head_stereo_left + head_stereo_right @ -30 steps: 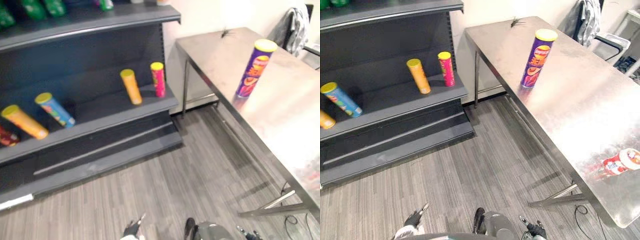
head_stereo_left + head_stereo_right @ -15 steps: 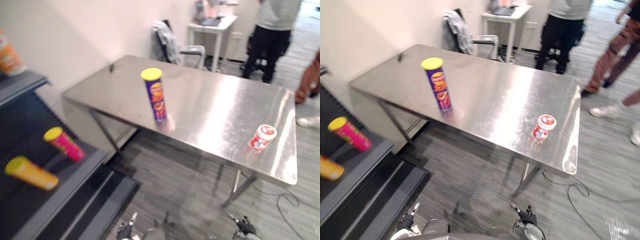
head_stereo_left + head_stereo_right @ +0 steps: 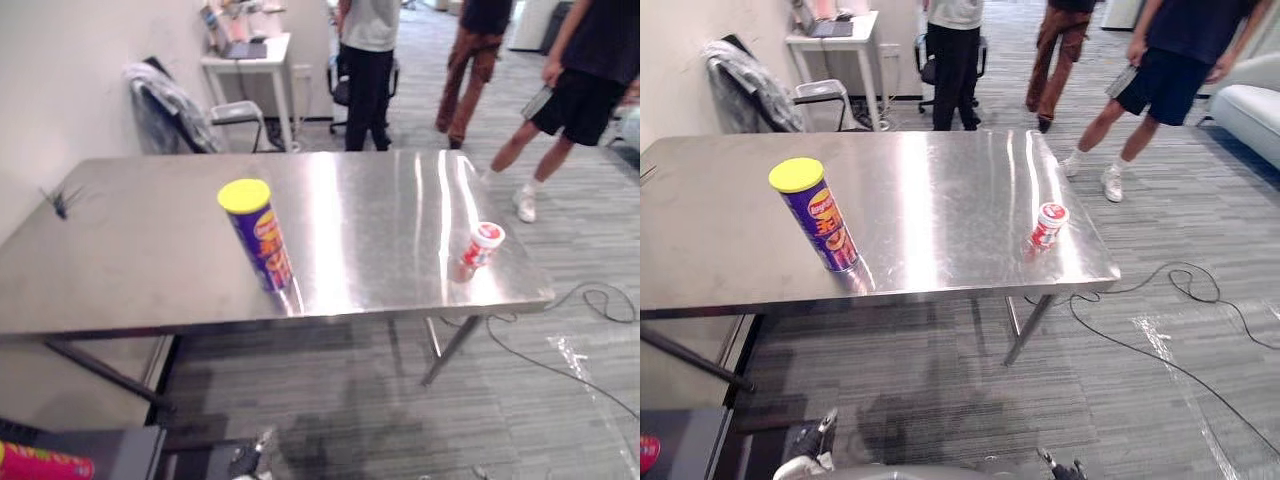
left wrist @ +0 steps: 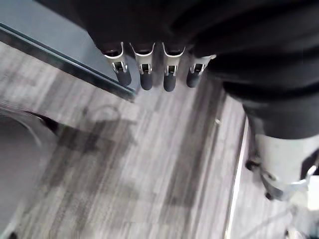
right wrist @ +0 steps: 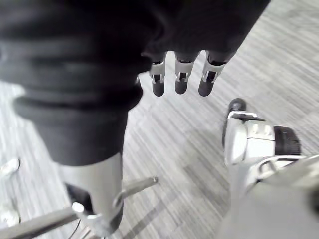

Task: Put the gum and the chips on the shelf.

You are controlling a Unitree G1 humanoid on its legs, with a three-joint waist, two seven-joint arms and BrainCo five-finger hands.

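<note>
A tall purple chips can (image 3: 820, 215) with a yellow lid stands upright on the left half of a steel table (image 3: 940, 180). A small red and white gum tub (image 3: 1047, 225) stands near the table's right front corner. Both of my hands hang low over the grey floor, well short of the table. My left hand (image 4: 146, 74) has straight fingers with nothing in them, and it also shows low down in the right eye view (image 3: 812, 446). My right hand (image 5: 180, 82) likewise hangs with straight, empty fingers.
The dark shelf's corner (image 3: 120, 452) with a pink can (image 3: 40, 466) lies at my lower left. Three people (image 3: 956, 50) stand past the table's far edge. A chair with a jacket (image 3: 750, 85), a white desk (image 3: 835, 30) and a pale sofa (image 3: 1255, 105) stand around.
The camera has swung to the right: the shelf has slid out to the lower left and the table now lies straight ahead. Both hands still hang low and empty.
</note>
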